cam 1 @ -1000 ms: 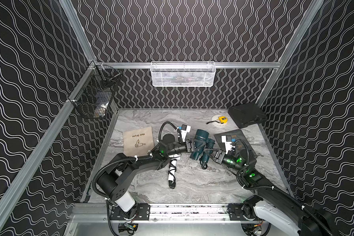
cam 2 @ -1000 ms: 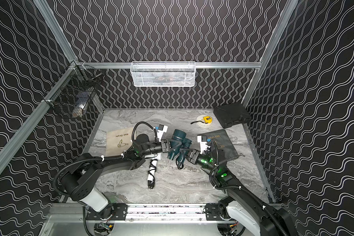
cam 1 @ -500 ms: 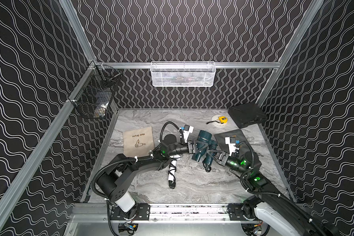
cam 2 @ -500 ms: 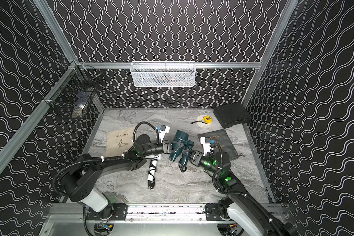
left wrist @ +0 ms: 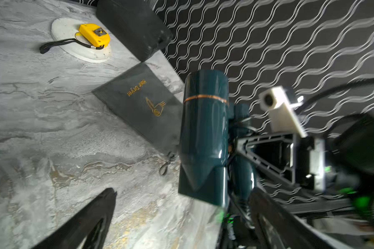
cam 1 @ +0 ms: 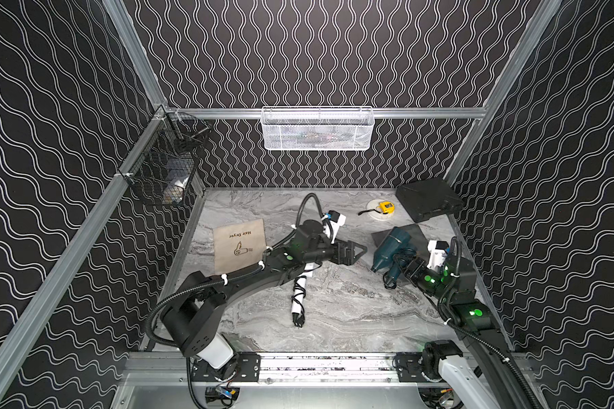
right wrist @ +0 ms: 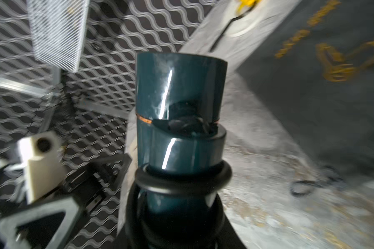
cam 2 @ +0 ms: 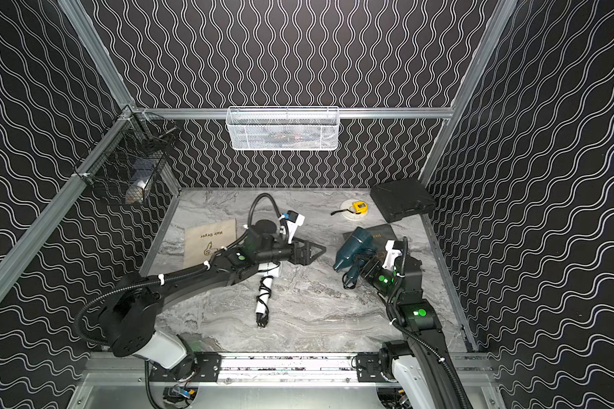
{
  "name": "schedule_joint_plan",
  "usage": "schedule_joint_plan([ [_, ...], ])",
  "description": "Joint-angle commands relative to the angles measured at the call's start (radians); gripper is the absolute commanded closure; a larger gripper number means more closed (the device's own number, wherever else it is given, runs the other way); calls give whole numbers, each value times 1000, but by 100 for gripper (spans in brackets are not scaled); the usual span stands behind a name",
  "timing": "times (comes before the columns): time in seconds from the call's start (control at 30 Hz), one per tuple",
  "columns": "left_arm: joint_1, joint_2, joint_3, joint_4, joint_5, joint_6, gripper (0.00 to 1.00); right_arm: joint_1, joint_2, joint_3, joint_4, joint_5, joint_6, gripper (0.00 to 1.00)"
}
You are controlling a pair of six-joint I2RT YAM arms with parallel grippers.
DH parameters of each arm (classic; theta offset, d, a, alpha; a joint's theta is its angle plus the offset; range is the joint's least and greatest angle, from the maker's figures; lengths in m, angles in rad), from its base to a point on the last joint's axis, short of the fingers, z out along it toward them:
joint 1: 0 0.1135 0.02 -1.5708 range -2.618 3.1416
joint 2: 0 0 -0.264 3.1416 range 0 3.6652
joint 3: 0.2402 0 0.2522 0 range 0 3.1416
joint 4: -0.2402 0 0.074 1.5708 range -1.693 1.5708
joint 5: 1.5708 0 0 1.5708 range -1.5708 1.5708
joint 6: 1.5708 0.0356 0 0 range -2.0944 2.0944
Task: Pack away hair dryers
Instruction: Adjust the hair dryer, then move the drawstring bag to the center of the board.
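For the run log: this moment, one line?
left gripper: open, empty | right gripper: shut on dark teal plastic hair dryer | white plastic hair dryer: on table

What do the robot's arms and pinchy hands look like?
The left arm and right arm are black, with white shells at their bases. Ribbed black hoses loop along them, held by white zip ties. Small green lights glow on the joints. The left gripper and right gripper have black fingers with triangle-shaped holes, and a white camera block sits on each wrist.
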Motion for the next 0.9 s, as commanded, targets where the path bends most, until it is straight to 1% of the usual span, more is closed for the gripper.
schedule_joint_plan([
  [0.0,-63,83,108,-338,-193,272,1,-39,12,76,-179,174,-79,86],
  [0.17,-154,245,244,-440,-347,418,1,-90,33,194,-318,336,-153,85],
  [0.23,-183,327,322,-475,-359,456,1,-102,44,224,-357,412,-164,85],
  [0.3,-213,411,415,-511,-344,489,1,-117,55,241,-380,485,-180,83],
  [0.37,-237,475,471,-499,-331,503,2,-131,66,255,-394,526,-199,83],
  [0.43,-253,526,512,-472,-309,505,5,-145,80,262,-399,539,-214,83],
  [0.53,-267,599,589,-465,-267,502,10,-171,101,254,-393,526,-220,83],
  [0.63,-278,645,628,-431,-245,500,14,-195,106,233,-388,512,-222,83],
  [0.73,-286,674,652,-398,-242,496,17,-215,93,219,-391,499,-220,83],
  [0.87,-294,714,690,-377,-268,507,17,-231,75,192,-394,472,-199,84],
])
